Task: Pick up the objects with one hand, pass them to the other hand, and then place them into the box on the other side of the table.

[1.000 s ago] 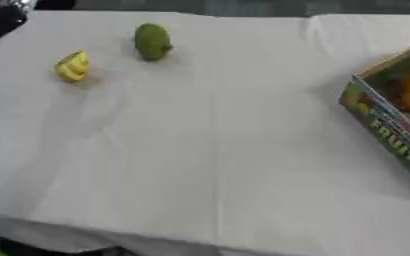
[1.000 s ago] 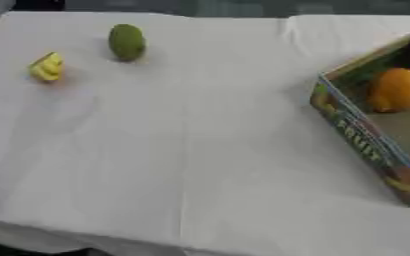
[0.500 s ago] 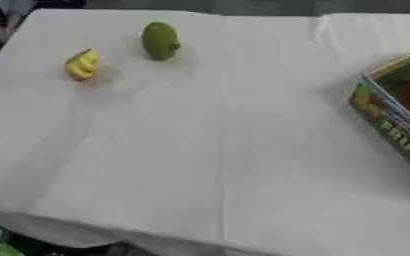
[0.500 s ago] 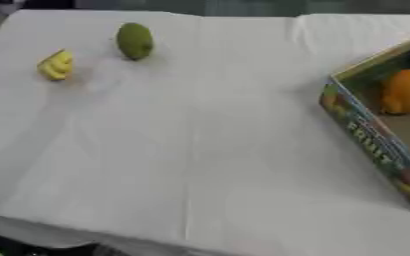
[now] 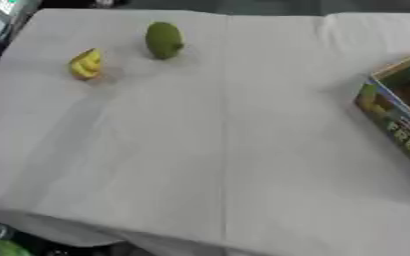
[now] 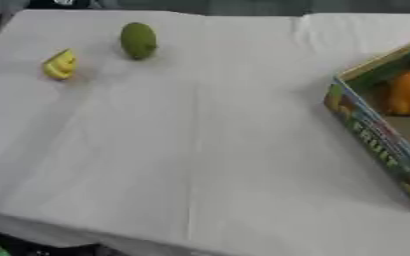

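White cloth covers the table (image 5: pixel 226 150) in the left eye view, and two pieces wait at the far left. A small yellow object (image 5: pixel 85 64), ridged like a short banana bunch, lies near the green fruit (image 5: pixel 163 40), a smooth oval standing just beyond it. Only the near corner of the box (image 5: pixel 399 112) shows at the right edge. Only part of the left robot hand appears here, in the top left corner, so I cannot tell how either stands.

From the right eye view the box opens up more, with an orange fruit (image 6: pixel 408 92) already resting inside it, well apart from the other two. No fingers show here.

Both remaining pieces look light and rigid. The green one's rounded skin may slip, so wrapping around its widest middle seems safest. The yellow one's ridges should give purchase across its sides.
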Robot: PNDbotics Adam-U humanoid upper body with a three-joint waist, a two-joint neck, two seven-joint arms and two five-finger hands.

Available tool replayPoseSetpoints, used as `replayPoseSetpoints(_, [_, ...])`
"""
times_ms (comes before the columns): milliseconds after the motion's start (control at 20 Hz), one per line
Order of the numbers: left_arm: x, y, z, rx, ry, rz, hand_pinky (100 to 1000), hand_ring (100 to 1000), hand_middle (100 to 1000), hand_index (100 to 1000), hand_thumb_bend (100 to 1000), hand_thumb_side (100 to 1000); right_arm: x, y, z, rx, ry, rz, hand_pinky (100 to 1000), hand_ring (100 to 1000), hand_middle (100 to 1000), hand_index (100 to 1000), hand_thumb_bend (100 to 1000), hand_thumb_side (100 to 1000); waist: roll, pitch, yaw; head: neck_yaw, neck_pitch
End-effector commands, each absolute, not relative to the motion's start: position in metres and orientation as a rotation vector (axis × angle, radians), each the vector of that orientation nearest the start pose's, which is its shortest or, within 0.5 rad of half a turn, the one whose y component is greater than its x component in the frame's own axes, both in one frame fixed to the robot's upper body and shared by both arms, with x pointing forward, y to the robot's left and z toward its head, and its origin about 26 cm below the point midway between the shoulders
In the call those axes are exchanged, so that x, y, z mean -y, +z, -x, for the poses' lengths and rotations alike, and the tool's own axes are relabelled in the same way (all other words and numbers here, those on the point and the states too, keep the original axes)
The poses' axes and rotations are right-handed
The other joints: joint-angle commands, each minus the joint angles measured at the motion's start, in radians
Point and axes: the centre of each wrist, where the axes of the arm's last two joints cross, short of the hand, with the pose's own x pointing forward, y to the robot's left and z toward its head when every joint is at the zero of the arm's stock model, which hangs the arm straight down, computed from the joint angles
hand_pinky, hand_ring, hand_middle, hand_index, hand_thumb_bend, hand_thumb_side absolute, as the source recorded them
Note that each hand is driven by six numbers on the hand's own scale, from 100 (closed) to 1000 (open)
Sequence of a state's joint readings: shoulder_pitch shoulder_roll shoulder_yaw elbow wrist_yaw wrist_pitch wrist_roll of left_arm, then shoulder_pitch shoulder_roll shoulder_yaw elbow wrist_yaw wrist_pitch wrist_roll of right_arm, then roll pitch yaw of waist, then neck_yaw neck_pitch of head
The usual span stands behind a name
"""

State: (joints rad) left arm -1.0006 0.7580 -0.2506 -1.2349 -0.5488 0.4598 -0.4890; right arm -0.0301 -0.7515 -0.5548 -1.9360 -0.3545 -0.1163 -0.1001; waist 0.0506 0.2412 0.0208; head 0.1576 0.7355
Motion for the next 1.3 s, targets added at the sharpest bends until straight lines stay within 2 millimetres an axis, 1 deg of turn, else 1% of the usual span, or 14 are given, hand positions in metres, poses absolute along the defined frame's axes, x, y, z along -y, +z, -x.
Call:
replayPoseSetpoints(50, [-0.320,0.335,-0.436,1.224,-0.982,-1.004,827,803,741,796,711,441,0.455,0.269,-0.226,2.291,0.123,0.739,816,626,714,755,100,528,0.004,0.007,-0.001,-0.006,-0.026])
replayPoseSetpoints(100, [-0.320,0.334,-0.438,1.212,-0.988,-1.000,829,803,741,795,714,445,0.456,0.268,-0.226,2.287,0.123,0.739,816,625,713,754,100,515,0.004,0.008,-0.002,-0.008,-0.029])
replayPoseSetpoints(250, [-0.324,0.331,-0.441,1.167,-1.000,-0.991,834,807,718,797,723,447,0.457,0.267,-0.226,2.278,0.123,0.741,816,622,711,753,100,528,0.004,0.010,-0.003,-0.013,-0.034])
replayPoseSetpoints(300, [-0.325,0.329,-0.441,1.151,-1.002,-0.991,837,810,720,798,722,432,0.458,0.266,-0.226,2.275,0.123,0.742,816,621,709,752,100,528,0.003,0.010,-0.003,-0.014,-0.034])
replayPoseSetpoints(350, [-0.327,0.328,-0.442,1.135,-1.005,-0.991,841,813,726,800,726,443,0.458,0.265,-0.226,2.272,0.122,0.743,816,621,708,752,100,528,0.003,0.010,-0.004,-0.015,-0.034])
replayPoseSetpoints(700, [-0.335,0.325,-0.444,1.038,-1.037,-0.999,859,827,755,818,732,429,0.460,0.262,-0.226,2.257,0.127,0.749,817,618,706,750,100,528,0.001,0.007,-0.003,-0.020,-0.026])
replayPoseSetpoints(850, [-0.341,0.323,-0.444,0.995,-1.038,-1.003,870,842,785,843,738,439,0.461,0.261,-0.226,2.252,0.127,0.752,817,617,704,750,100,528,0.002,0.006,-0.002,-0.021,-0.022])
replayPoseSetpoints(1000, [-0.345,0.321,-0.444,0.959,-1.034,-1.014,872,843,785,834,747,426,0.461,0.261,-0.226,2.252,0.125,0.755,817,615,703,749,100,527,0.001,0.007,-0.002,-0.019,-0.018])
replayPoseSetpoints(1300, [-0.350,0.314,-0.446,0.902,-1.030,-1.028,874,849,785,812,740,435,0.463,0.259,-0.226,2.239,0.113,0.763,819,614,698,746,100,527,-0.001,0.011,-0.002,-0.011,-0.015])
